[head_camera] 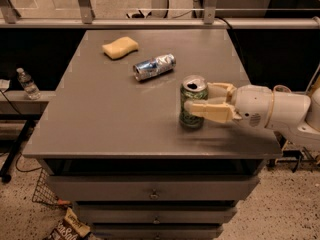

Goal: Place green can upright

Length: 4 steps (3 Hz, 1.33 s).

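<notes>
The grey flat-topped table (pixel 110 109) with drawers in its front fills most of the view, and everything else is placed against it.

A white, rounded robot arm (pixel 280 111) comes in from beyond the table's right edge. It lies nearly level just above the top, with its thick wrist section over the near-right corner and pointing left toward the table's middle.

At its end is the gripper (pixel 198 97), with two beige fingers (pixel 212 110) set narrow around the green can (pixel 192 120), one on each side. The nearer finger lies across the side of the can that faces the table's front edge. The farther finger passes behind the can, so its tip is hidden.

The green can is a green and silver aluminium drink can with pale markings. It stands upright on the table's near-right part, base on the surface and silver pull-tab top facing up, held in that grip.

A slimmer blue and silver can (pixel 154 67) lies on its side around the middle of the table's far half, well apart from the gripper. A pale yellow sponge (pixel 120 47) rests flat near the table's far-left corner.

Off the table's left side, a small clear plastic water bottle (pixel 27 84) stands on a lower ledge.
</notes>
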Each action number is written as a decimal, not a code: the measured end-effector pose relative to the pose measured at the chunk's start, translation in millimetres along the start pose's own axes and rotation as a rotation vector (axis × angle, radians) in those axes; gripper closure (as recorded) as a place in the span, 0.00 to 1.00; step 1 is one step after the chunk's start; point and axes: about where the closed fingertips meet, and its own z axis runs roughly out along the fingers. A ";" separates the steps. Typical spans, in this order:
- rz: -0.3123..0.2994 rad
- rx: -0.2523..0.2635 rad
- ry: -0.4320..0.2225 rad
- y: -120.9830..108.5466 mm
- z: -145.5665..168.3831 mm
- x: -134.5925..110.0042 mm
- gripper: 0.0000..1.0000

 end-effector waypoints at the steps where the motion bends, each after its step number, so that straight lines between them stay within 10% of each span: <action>1: -0.002 -0.004 0.001 1.1 1.7 -1.4 0.82; 4: -0.007 -0.017 0.002 4.7 8.1 -3.9 0.11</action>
